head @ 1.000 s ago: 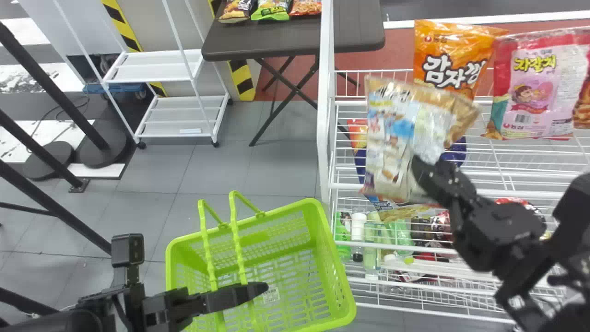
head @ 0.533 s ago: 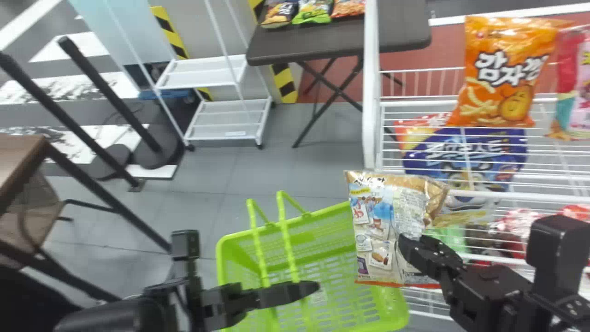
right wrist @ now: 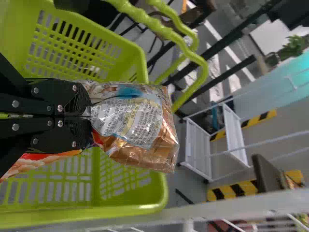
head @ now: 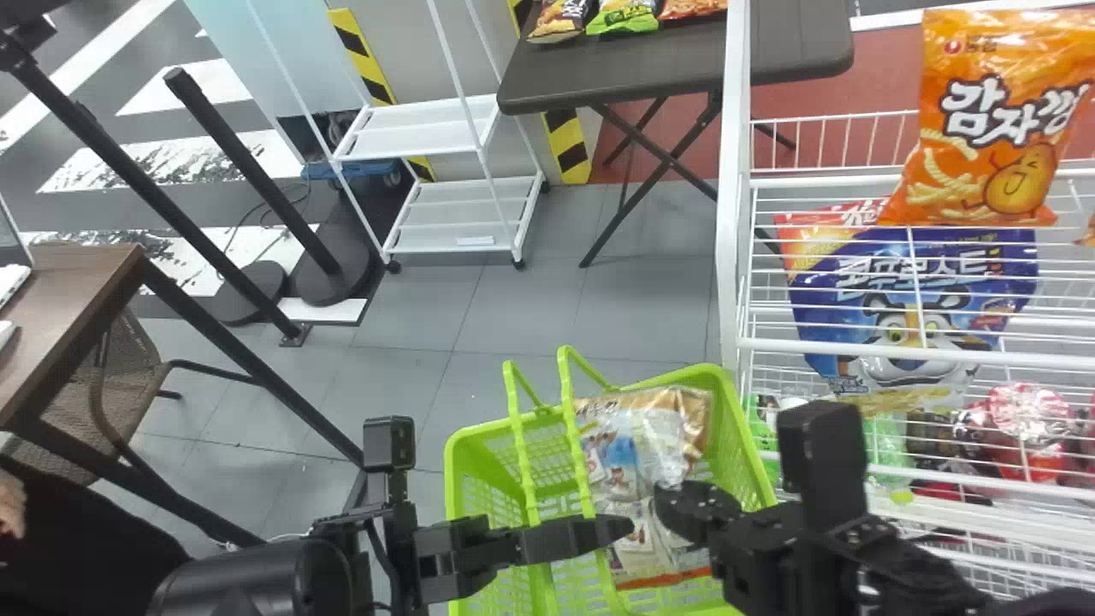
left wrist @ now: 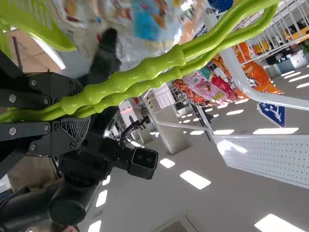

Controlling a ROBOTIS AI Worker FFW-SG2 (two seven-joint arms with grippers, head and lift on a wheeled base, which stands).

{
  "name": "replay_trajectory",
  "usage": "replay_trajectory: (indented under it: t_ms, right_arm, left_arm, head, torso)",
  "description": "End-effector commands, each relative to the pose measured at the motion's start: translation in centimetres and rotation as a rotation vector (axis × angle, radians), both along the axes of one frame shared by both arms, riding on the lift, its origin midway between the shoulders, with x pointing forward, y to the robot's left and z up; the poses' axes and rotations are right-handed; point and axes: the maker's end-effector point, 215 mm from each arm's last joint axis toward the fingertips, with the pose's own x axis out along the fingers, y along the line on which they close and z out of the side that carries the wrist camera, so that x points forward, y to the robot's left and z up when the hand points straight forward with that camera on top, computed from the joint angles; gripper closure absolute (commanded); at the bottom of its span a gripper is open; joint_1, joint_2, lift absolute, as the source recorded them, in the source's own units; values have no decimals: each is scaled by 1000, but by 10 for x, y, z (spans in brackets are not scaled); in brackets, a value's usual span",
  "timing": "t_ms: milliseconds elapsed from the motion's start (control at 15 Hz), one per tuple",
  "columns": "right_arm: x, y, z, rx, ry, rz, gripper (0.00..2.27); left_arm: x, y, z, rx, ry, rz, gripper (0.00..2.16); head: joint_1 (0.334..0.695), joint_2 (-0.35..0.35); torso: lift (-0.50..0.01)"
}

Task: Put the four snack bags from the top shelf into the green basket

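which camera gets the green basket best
Head view, since it shows most of the green basket, rim and inside. The right wrist view has part close up; the left wrist view, its handles and some wall.

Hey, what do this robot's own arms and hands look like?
Both arms are black. The left hand and right hand match: black too, with fingers tapering toward the tips and bright round screws at their base. A black box stands up at each wrist. By the left one, a thin dark cable curves.
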Motion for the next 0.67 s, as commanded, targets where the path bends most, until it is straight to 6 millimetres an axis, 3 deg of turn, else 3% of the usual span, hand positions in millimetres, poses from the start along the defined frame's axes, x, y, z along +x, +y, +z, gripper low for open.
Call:
replay_trajectory:
  t_ms: [0, 133, 200, 267, 400, 600]
  right_arm:
    - [-5, 20, -13, -21, 13, 64, -1]
    - [-8, 26, -8, -10, 7, 80, -1]
    - [-3, 21, 3, 5, -4, 61, 36]
    - [3, 2, 10, 0, -12, 35, 46]
    - [28, -50, 34, 0, -50, -63, 46]
    - [91, -165, 84, -13, -200, -306, 56]
  left_arm:
    - [0, -4, 3, -11, -6, -14, 2148]
    - [0, -6, 4, -13, -7, -17, 2148]
    - [-1, -4, 4, -12, -6, -12, 2148]
    - [-1, -2, 4, -11, -5, -8, 2148]
    - [-2, 0, 3, -9, -3, -2, 2148]
    - [-2, 0, 3, -10, -3, -4, 2148]
  head:
    - [695, 350]
    - [695, 350]
    - [695, 350]
    - [695, 350]
    - [695, 350]
    - [695, 350]
  torso:
    - [0]
    - [0]
    - [0]
    - [0]
    - [0]
    - [0]
